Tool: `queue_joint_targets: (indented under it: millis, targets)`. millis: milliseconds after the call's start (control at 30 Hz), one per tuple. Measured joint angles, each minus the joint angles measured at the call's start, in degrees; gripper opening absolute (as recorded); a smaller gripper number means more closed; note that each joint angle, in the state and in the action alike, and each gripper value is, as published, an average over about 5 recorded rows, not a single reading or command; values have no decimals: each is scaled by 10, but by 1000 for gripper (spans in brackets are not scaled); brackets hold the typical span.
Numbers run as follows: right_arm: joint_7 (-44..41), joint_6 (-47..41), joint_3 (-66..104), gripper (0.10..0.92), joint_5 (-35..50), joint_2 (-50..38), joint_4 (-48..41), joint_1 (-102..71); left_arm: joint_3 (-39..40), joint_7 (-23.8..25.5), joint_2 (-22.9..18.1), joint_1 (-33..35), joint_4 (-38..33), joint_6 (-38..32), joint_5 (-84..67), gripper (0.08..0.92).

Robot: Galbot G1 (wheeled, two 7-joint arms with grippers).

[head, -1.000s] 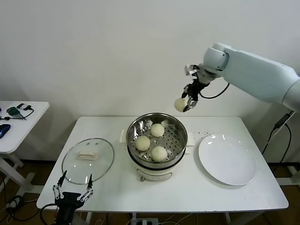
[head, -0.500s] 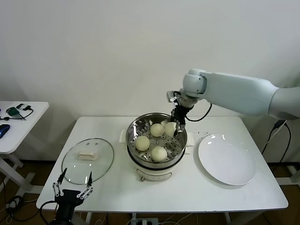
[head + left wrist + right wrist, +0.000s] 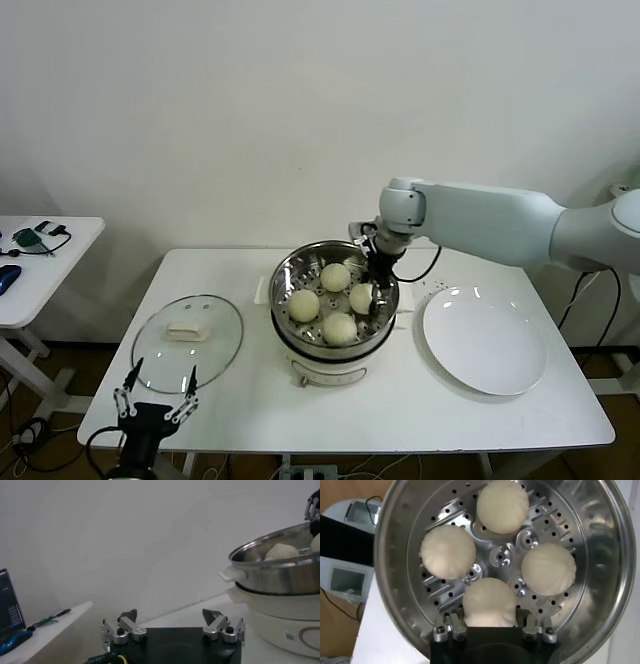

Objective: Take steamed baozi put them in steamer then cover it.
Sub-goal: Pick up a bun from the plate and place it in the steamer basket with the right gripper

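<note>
Nearest to us, at about eight o'clock by the front left corner of the table (image 3: 300, 420), the left gripper (image 3: 158, 408) hangs idle, jaws spread wide, nothing between them. Just beyond it, at about twelve o'clock from those jaws and close, lies the cover (image 3: 188, 341), flat on the table, its cream handle (image 3: 188, 329) running roughly nine to three. That's the relation the closing move turns on: the left arm is by far the nearer one to that lid, and the handle's long axis lies crosswise to the approach, so I'd judge a straight-down pinch across it is what's wanted.

Middle of the table now: the steamer (image 3: 335, 345), with four steamed baozi (image 3: 450, 551) on the perforated tray. The right gripper (image 3: 370, 296) is down inside the pot at its three o'clock side, jaws wide and clasped on the fourth bun (image 3: 490, 601), which appears to rest on the tray, touching nothing but the pads. The other three sit apart around the centre. To my eye this is the moment of release, with only the cover left.

Out at three o'clock, the white plate (image 3: 485, 340)
</note>
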Motion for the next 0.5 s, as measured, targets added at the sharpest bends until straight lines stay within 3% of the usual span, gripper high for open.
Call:
queue_joint_targets:
  millis: [133,333,500]
  targets:
    - [2,0,4,685,-4,2,-5,-6,0,0,0,-2,0,1,0,823]
    - [3,-1,10,804,-8,3,-5,-8,0,0,0,-2,0,1,1,823]
    - [0,0,17,822,-9,-5,0,-4,-1,0,0,-1,0,1,1,823]
